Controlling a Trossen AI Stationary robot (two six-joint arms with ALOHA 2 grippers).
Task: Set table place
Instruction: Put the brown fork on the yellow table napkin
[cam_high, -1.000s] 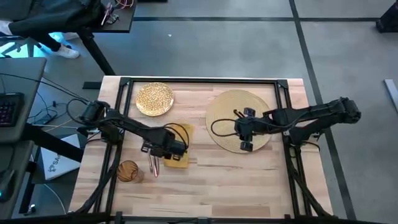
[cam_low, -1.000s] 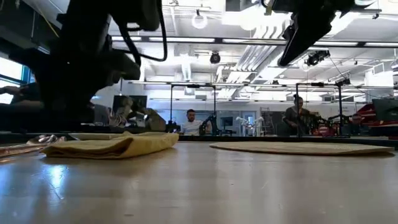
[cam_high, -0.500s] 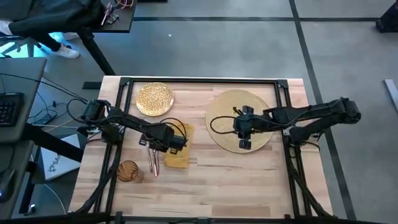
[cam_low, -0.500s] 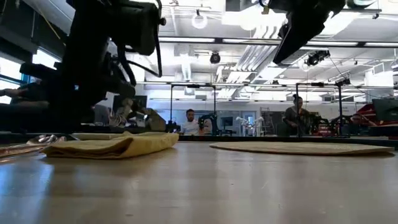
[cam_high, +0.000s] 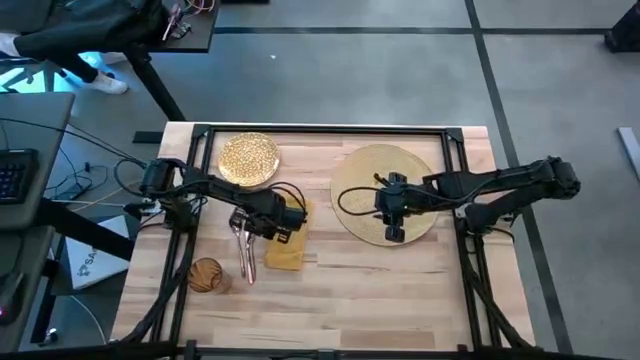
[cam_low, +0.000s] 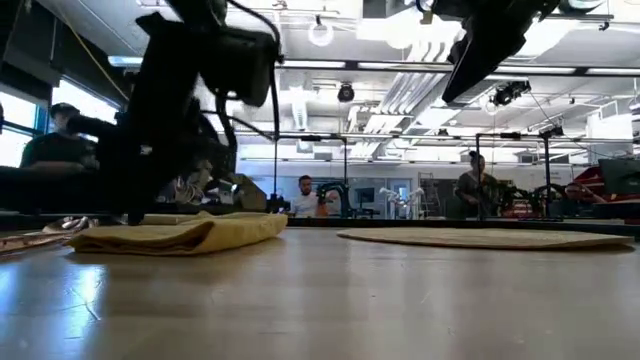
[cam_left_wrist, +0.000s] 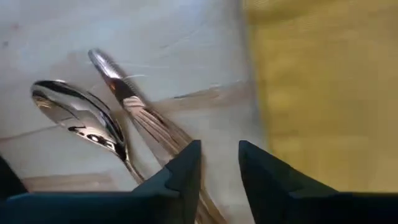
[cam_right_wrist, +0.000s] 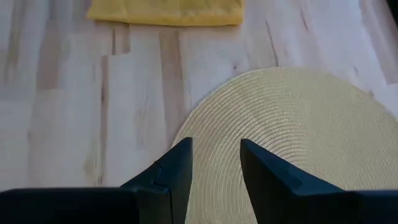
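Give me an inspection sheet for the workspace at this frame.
Surface: light-wood table, black rail frame.
Job's things: straw mat on the right; gold plate far left; yellow napkin, cutlery beside it; amber tumbler near left.
Clutter: nothing seen.
Grippers: left gripper open, empty, above the cutlery at the napkin's edge; right gripper open, empty, above the mat.
Cables: black loops on both arms; loose cables off the table's left.
Surroundings: dark desk with keyboard; people in the room behind.
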